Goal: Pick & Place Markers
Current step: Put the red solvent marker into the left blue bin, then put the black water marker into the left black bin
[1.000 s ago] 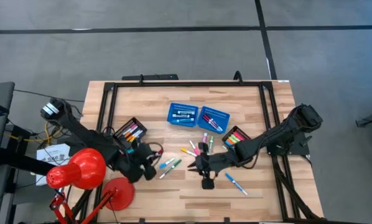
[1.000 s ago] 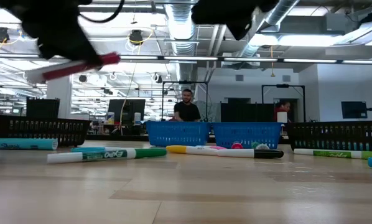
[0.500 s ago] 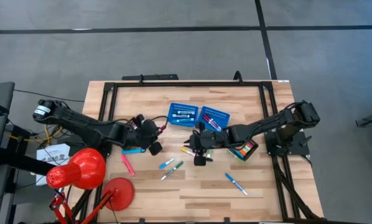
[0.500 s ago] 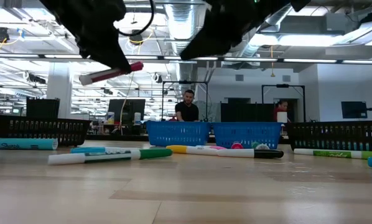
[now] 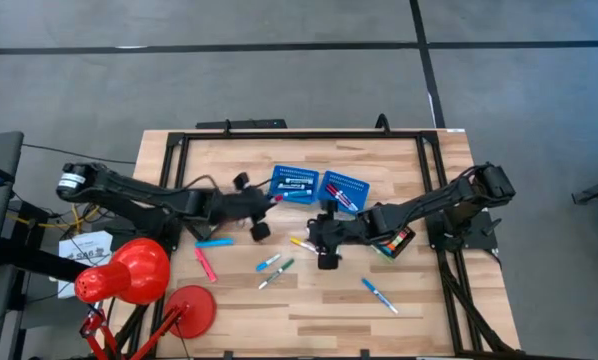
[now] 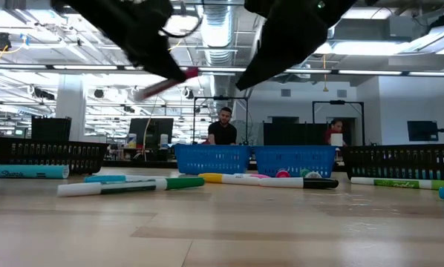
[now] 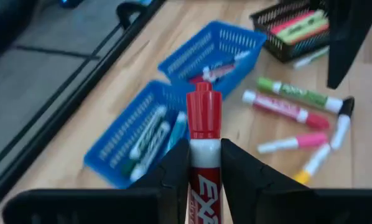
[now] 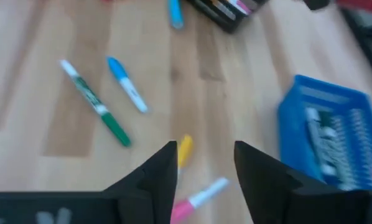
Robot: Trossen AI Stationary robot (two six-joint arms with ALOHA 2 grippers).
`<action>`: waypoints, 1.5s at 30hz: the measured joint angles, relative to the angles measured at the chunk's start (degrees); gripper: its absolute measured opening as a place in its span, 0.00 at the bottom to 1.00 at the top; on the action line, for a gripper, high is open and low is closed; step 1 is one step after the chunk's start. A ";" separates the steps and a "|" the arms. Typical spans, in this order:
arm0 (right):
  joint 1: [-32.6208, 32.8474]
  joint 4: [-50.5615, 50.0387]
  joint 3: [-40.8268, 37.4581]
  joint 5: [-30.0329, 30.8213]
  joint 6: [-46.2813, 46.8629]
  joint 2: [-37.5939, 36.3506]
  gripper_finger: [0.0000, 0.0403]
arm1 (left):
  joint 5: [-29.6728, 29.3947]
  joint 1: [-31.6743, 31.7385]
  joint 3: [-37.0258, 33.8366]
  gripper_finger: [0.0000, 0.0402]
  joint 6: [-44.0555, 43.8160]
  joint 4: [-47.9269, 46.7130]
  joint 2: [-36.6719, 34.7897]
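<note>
My left gripper is shut on a red-capped white marker and hangs in the air beside the left of two blue baskets, both of which hold markers. My right gripper stands open above the table's middle with nothing between its fingers. A yellow marker and a pink marker lie on the wood below it. More loose markers lie flat on the table: blue, pink, blue, green, blue. My left gripper pinches the marker's white barrel, just behind the red cap, between its two fingers. The marker runs along the fingers and its cap end sticks out ahead of them. It is lifted clear of the table, tilted with the cap end higher.
A black tray with coloured markers sits right of the right gripper. A red lamp stands at the near left corner. A black frame runs around the table. Bare wood lies along the near edge. People show in the room behind.
My left gripper has carried the red marker from the near left, up and toward the far right, to the left blue basket; it has rolled, so the marker now points cap-first at the baskets. My right gripper has gone toward the far edge, near the baskets.
</note>
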 joint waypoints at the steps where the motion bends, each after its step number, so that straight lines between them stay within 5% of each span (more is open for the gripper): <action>1: 0.02 -2.12 0.73 1.94 0.19 0.00 0.39 | 2.39 1.89 0.00 0.18 2.27 2.56 1.16; 5: -0.13 -12.53 3.90 7.31 2.28 -0.02 0.42 | 9.23 10.36 0.00 0.19 9.40 13.57 6.93; 10: -0.14 -21.31 4.73 5.45 6.28 -0.02 0.42 | 20.98 20.49 0.00 0.19 16.47 24.57 14.22; 17: -0.14 -19.22 3.30 2.23 6.59 -0.04 0.41 | 31.86 27.55 0.02 0.19 20.74 29.01 22.29; 24: -0.14 -14.66 2.24 -0.23 8.74 -0.02 0.41 | 32.12 27.39 0.00 0.22 21.41 29.07 25.56; 32: -0.14 -14.23 2.24 -0.66 12.64 -0.02 0.39 | 31.76 25.34 0.00 0.39 22.06 29.21 23.92; 45: 0.88 -13.97 -0.09 -1.14 20.67 -0.04 0.36 | 32.10 14.37 -0.03 0.37 15.91 26.40 8.15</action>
